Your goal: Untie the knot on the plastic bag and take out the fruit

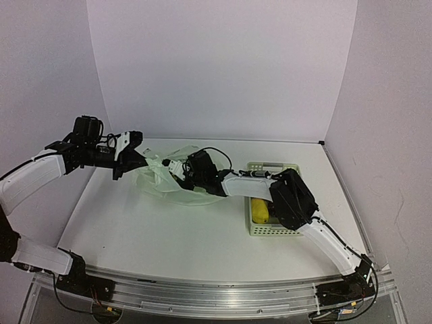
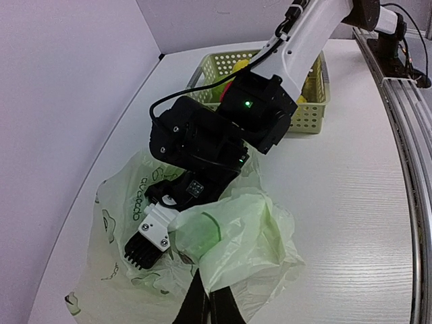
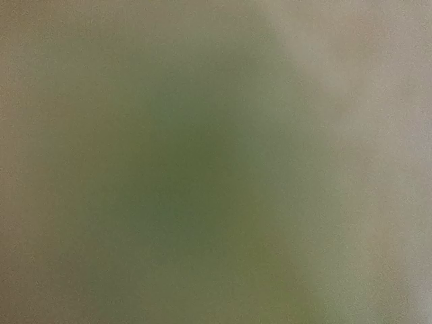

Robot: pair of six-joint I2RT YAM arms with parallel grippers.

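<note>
My left fingers (image 2: 194,307) grip the plastic bag (image 2: 250,229) at nine o'clock, and my right fingers (image 2: 145,243), open or not I cannot tell, point into it from three o'clock.

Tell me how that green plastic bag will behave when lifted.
The plastic bag looks thin and crinkled, so it will likely sag and fold rather than hold shape. It's see-through and lies slumped, so probably very light and easily dragged.

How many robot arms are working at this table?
2. The left arm comes from the left; the left tool pinches the plastic bag. The right arm reaches across over the basket; the right tool is pushed into the bag.
</note>
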